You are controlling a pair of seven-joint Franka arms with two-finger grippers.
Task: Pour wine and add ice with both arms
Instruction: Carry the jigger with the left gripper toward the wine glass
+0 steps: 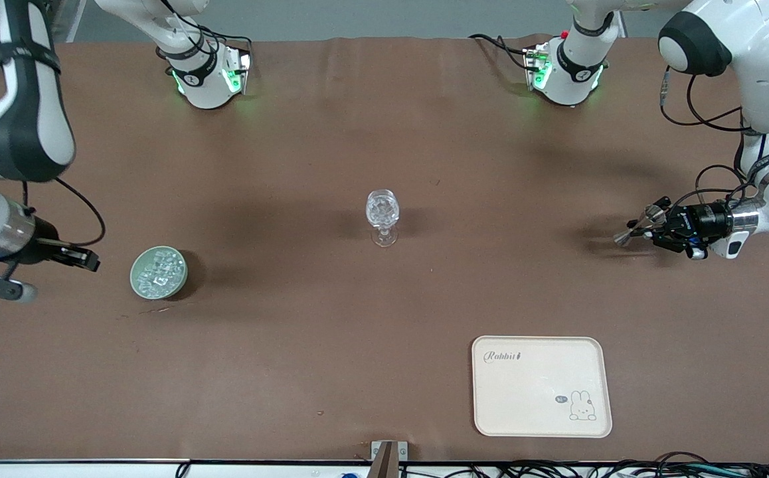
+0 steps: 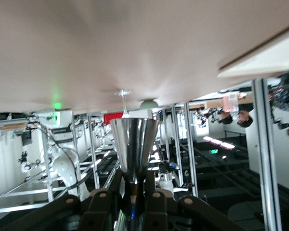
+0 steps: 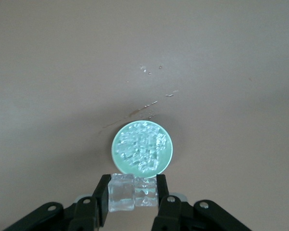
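Right gripper [image 3: 133, 199] is clamped on ice chunks [image 3: 133, 192] just beside the green bowl [image 1: 159, 272] (still full of ice), while left gripper [image 1: 647, 226] grips a shiny metal cup [image 2: 134, 148].

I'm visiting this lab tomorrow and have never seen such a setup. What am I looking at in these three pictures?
Two white robot arms stand at a brown table. The large picture comes from a high camera facing them; the other two come from cameras on their wrists.

On the table stand a stemmed glass with clear chunks in its bowl, a green bowl of ice toward the right arm's end, and a cream tray nearer the camera.

The left gripper, toward the left arm's end of the table, is shut on a shiny metal cup. The right gripper, beside the bowl, is shut on clear ice cubes.
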